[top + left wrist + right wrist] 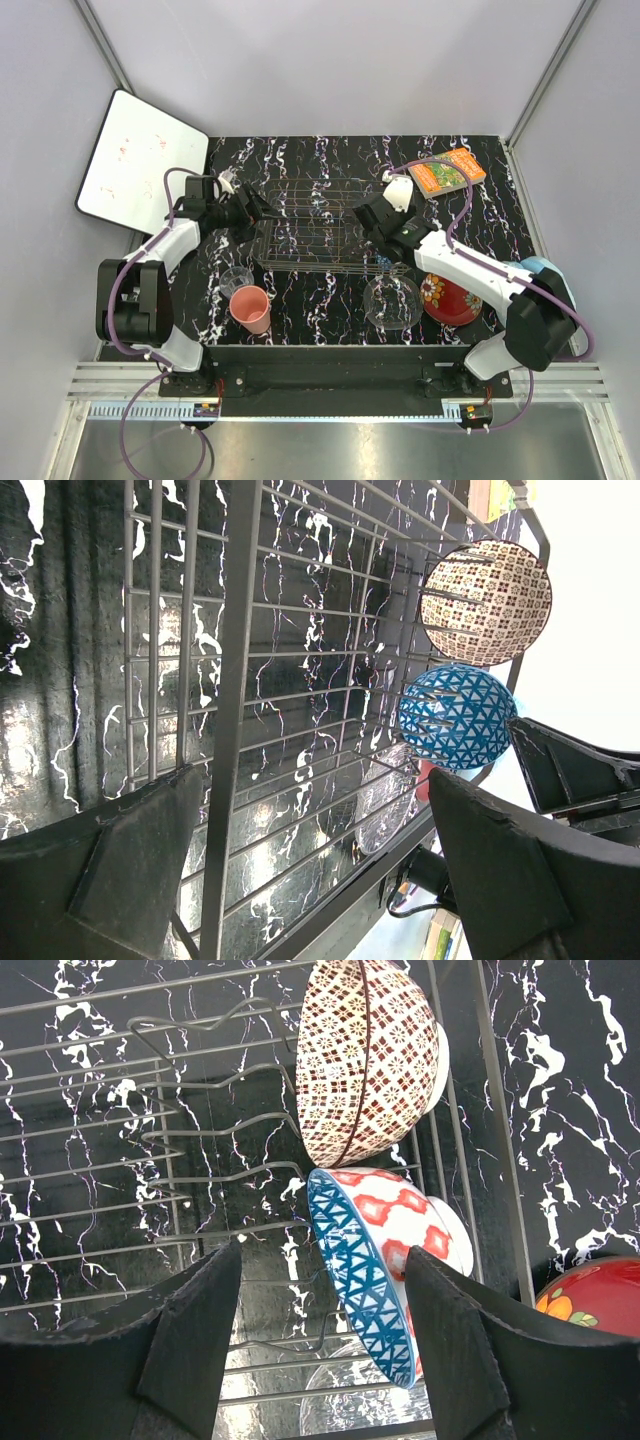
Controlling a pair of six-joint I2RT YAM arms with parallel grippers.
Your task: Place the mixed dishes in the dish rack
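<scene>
Right gripper [325, 1252] jaws are seen spread, with the blue bowl [375, 1260] stood on edge in the rack [305, 225] between them, closer to the right-hand finger (contact cannot be told), and the tan bowl [365, 1060] racked just past the fingertips. Left gripper [315, 778] jaws are spread wide with a rack edge wire between them, nothing pinched. Cup [250, 308] and glass [237, 280] are left on the table in front of the left jaws, plate [393, 302] and red dish [455, 300] in front of the right jaws.
</scene>
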